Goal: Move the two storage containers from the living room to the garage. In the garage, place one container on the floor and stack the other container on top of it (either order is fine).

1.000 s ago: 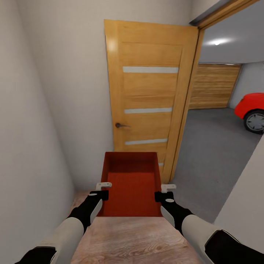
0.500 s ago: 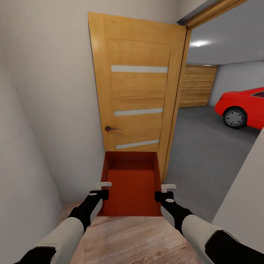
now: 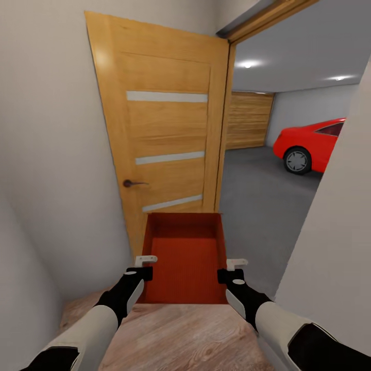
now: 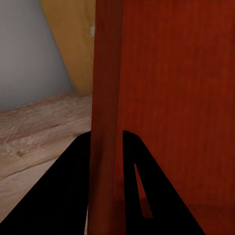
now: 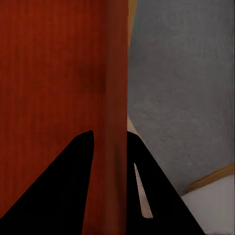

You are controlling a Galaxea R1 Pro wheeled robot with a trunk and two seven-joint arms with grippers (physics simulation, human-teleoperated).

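I carry one orange-red storage container (image 3: 184, 257) in front of me, level and empty. My left gripper (image 3: 146, 262) is shut on its left wall (image 4: 105, 122), and my right gripper (image 3: 236, 264) is shut on its right wall (image 5: 115, 98). Through the doorway lies the garage with its dark grey concrete floor (image 3: 257, 190), a slatted wooden door (image 3: 250, 120) at the back and a red car (image 3: 312, 144). Light wood-plank flooring (image 3: 180, 335) is under me.
An open wooden door (image 3: 159, 134) with a dark handle (image 3: 131, 183) stands just ahead of the container on the left. White walls close in on the left (image 3: 41, 154) and the right (image 3: 335, 232). The door frame (image 3: 224, 118) edges the opening.
The view has turned right: the wooden door slid left in the picture and more of the garage and the red car came into view. Both grippers kept their hold on the container.
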